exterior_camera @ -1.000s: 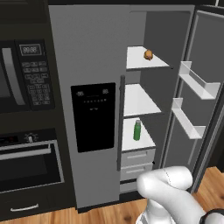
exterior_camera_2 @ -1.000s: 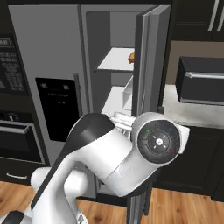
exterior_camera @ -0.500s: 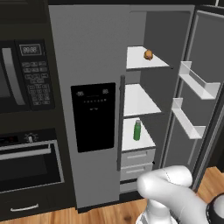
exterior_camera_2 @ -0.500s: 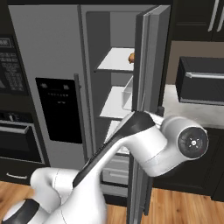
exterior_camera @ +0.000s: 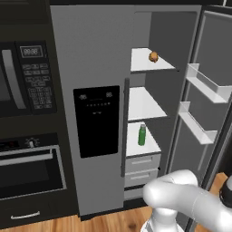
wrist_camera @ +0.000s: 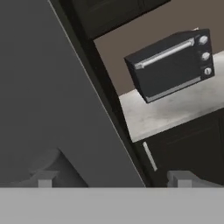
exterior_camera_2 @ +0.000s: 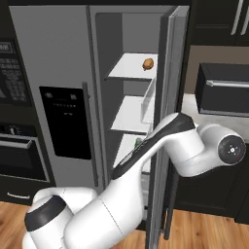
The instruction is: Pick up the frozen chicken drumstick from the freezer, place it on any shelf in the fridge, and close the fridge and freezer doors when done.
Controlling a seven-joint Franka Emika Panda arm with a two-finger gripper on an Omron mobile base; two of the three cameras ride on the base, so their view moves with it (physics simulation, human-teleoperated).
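On the top white shelf (exterior_camera: 149, 63), the small golden-brown lumpy drumstick (exterior_camera: 153, 56) is judged rigid, light, slippery; its thicker middle suits grasping. Gripper (wrist_camera: 113, 178) fingers are spread.

A kitchen: fridge (exterior_camera: 149, 27), built-in oven (exterior_camera: 29, 172), toaster oven (wrist_camera: 168, 72).

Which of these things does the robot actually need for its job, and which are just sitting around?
For the job: chicken drumstick, white shelf under it, open fridge door, dispenser door.
Just there: green bottle, toaster oven, microwave, wall oven.
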